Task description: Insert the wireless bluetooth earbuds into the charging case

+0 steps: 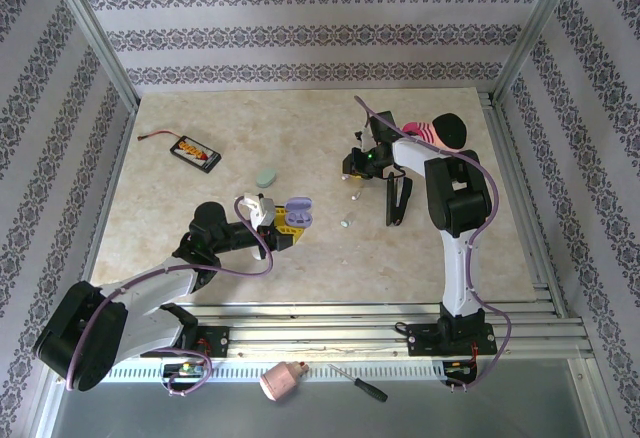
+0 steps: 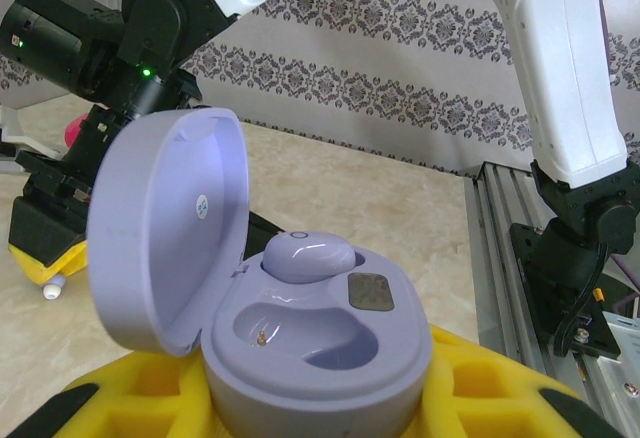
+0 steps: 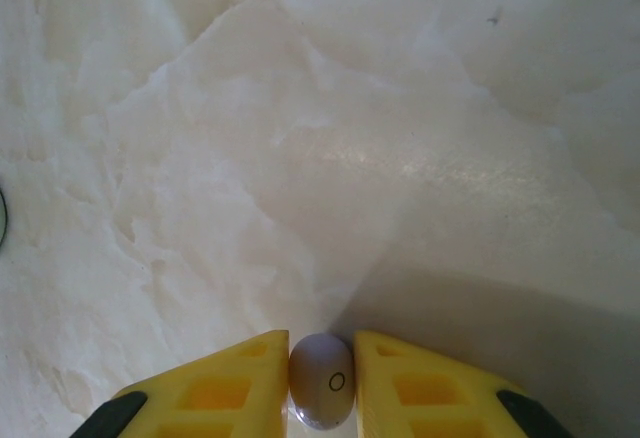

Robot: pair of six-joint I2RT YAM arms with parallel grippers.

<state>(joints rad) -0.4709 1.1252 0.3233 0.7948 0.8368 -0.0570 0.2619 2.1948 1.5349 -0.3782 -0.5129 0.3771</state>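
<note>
- Right wrist: right tool (image 3: 321,350) pinches a pale lilac earbud (image 3: 322,394) between its tips.
- Left wrist: left tool (image 1: 283,226) clamps the open charging case (image 2: 300,358); second earbud (image 2: 308,255) seated inside.

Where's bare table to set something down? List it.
Free: the far table strip along the back wall, and the near strip by the rails. Crowded: the middle, between mint case, held lilac case and right gripper.

open lilac case (image 2: 300,358) holds one lilac earbud (image 2: 308,255); pale earbud (image 3: 322,386) pinched in right claw (image 3: 321,342).
</note>
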